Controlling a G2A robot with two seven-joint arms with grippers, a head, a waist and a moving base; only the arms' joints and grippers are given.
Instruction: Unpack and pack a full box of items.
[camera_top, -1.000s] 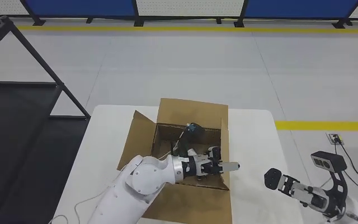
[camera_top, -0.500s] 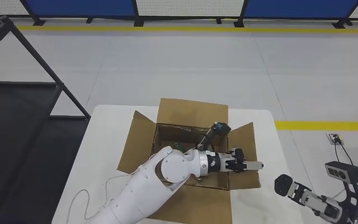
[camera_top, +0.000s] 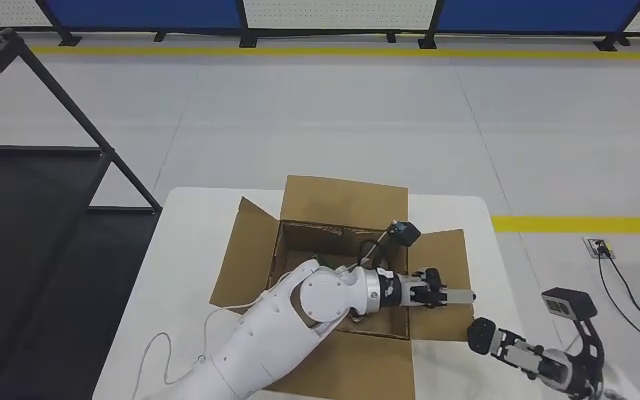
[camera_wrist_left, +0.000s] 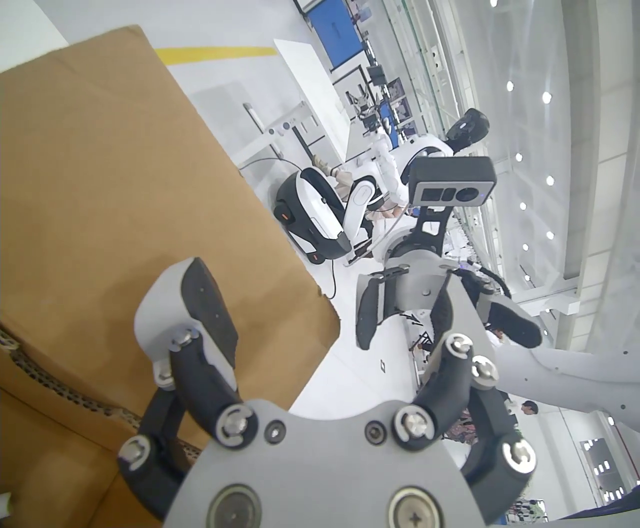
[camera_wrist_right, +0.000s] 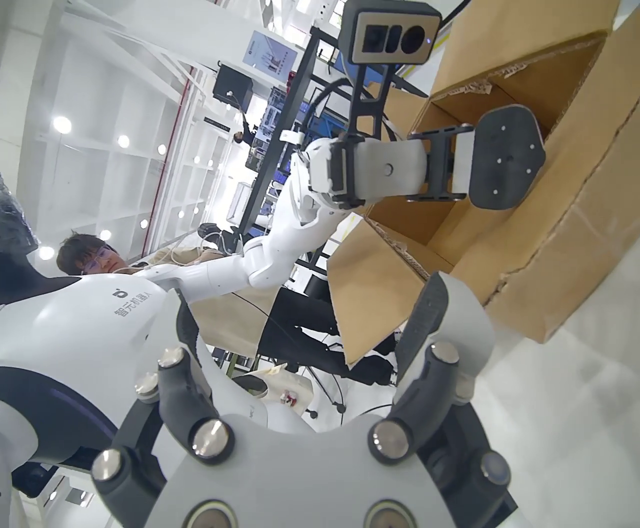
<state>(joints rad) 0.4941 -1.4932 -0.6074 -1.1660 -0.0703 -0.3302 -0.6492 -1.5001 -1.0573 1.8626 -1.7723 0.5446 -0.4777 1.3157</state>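
Observation:
An open cardboard box (camera_top: 340, 195) stands in the middle of the white table (camera_top: 190, 250), its inside dark. My left arm lies across the box, and the left gripper (camera_top: 455, 296) is open and empty over the folded-out right flap (camera_top: 445, 250). The brown flap (camera_wrist_left: 125, 175) runs beside one finger (camera_wrist_left: 200, 305) of the left gripper (camera_wrist_left: 320, 300). The right gripper (camera_top: 487, 336) sits low at the table's right front, just off the flap's corner. From the wrist, that right gripper (camera_wrist_right: 315, 320) is open and empty, facing the box (camera_wrist_right: 565, 210) and the left gripper (camera_wrist_right: 505, 160).
The other flaps spread out to the left (camera_top: 240, 250), back and front (camera_top: 360, 365). A thin cable (camera_top: 150, 352) lies on the table's left front. A black frame (camera_top: 100, 170) stands beside the table's left edge. Bare tabletop lies left of the box.
The left gripper has swung from inside the box out to the right, and the right flap has folded from upright to lying outward. The right gripper has shifted slightly near the table's right front.

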